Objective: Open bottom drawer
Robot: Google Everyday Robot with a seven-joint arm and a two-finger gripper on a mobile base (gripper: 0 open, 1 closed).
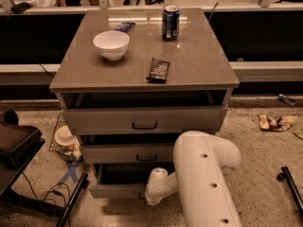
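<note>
grip-wise i honestly can't tell if the gripper [143, 195] is open or closed. it's tucked behind the white wrist, right at the middle of the bottom drawer [113, 191] front, where the handle would be, so whether it has hold of anything isn't visible either.

bottom drawer is the lowest of three in the grey-beige cabinet, down by the floor. its front panel sits forward of the cabinet body, with a dark strip of open tray showing behind it. the fat white arm [203, 183] comes in from the lower right and covers the drawer's right end.

above that, the middle drawer [123, 153] with its small black handle, then the top drawer [104, 119] with a bigger black handle. both have a dark gap above their fronts.

on the cabinet top [203, 65]: a white bowl [111, 44] at the left, a dark soda can [170, 22] upright at the back, a dark snack bar [158, 70] lying flat near the front, and a small blue packet [125, 27] behind the bowl.

floor has a wire basket [57, 138] left of the cabinet, some blue tape [71, 171], and wrappers [276, 122] off to the right.
</note>
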